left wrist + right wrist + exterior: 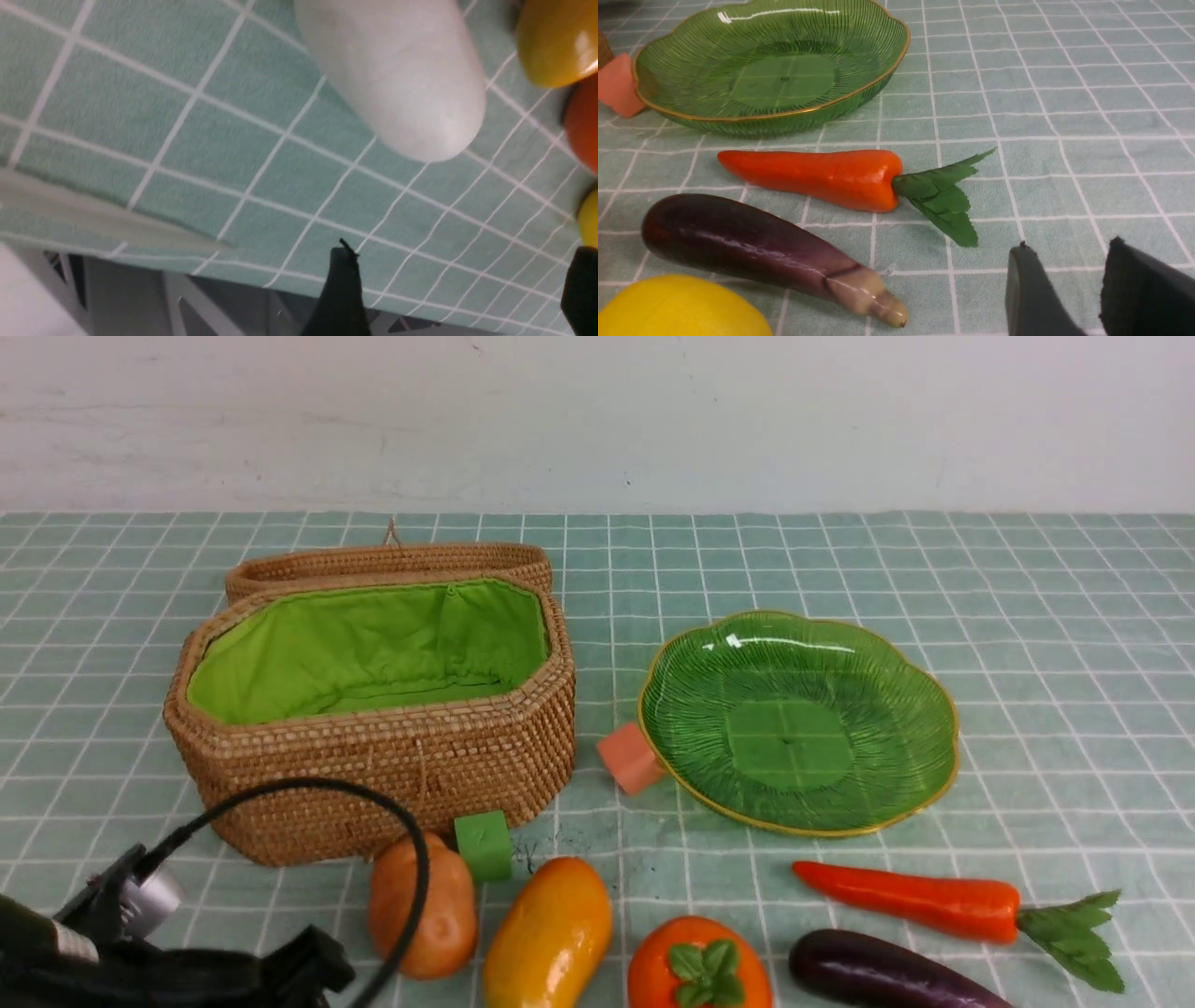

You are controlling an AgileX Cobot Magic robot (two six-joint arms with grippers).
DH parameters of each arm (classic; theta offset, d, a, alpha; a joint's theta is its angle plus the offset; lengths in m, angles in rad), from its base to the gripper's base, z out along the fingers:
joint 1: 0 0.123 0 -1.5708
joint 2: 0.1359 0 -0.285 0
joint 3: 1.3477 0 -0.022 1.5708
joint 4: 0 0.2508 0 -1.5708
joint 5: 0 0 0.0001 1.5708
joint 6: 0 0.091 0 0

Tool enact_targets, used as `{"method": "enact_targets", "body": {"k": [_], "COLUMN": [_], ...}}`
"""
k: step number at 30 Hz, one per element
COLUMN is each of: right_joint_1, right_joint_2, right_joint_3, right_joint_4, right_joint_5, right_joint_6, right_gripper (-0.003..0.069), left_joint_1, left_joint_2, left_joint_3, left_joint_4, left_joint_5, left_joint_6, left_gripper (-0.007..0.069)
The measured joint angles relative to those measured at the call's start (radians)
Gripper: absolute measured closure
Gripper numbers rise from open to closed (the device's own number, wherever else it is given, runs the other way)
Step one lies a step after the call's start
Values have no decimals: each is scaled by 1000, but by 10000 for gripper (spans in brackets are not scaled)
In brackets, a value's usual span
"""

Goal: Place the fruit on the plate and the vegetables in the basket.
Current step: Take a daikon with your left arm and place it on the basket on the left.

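Left fingers, wide and empty, face the rounded end of the pale vegetable beside the mango; right fingers narrow, empty

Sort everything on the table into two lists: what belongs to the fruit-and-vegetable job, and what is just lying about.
Job: basket, plate, mango, persimmon, lemon, potato, carrot, eggplant, pale vegetable.
Lying about: salmon cube, green cube.

Tablecloth — basket, plate, fruit, vegetables
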Motion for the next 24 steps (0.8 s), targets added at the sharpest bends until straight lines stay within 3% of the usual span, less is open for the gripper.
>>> {"method": "enact_targets", "body": {"k": [1,2,3,4,6,7,9,14,18,24], "right_joint_1": [0,0,0,0,0,0,0,0,0,0], "right_joint_2": [0,0,0,0,0,0,0,0,0,0], "right_joint_3": [0,0,0,0,0,0,0,0,0,0], "right_joint_4": [0,0,0,0,0,0,0,0,0,0], "right_joint_5": [0,0,0,0,0,0,0,0,0,0], "right_joint_6": [0,0,0,0,0,0,0,0,0,0], "right_gripper": [418,418,418,418,418,418,418,418,418,418], "left_joint_1": [-13,-154,-208,-276,-337,-346,-372,-374,-377,-367], "left_joint_2": [0,-4,-1,6,29,32,81,154,214,259], "left_joint_3": [0,-3,-3,-5,-5,-5,-5,-5,-6,-6], "left_joint_4": [7,102,138,240,370,401,556,623,626,596], "left_joint_5": [-1,-32,-38,-57,-61,-60,-67,-197,-276,-270], "left_joint_6": [0,-210,-283,-439,-666,-688,-911,-1003,-972,-963], "left_gripper": [50,50,50,50,50,50,50,48,27,18]}}
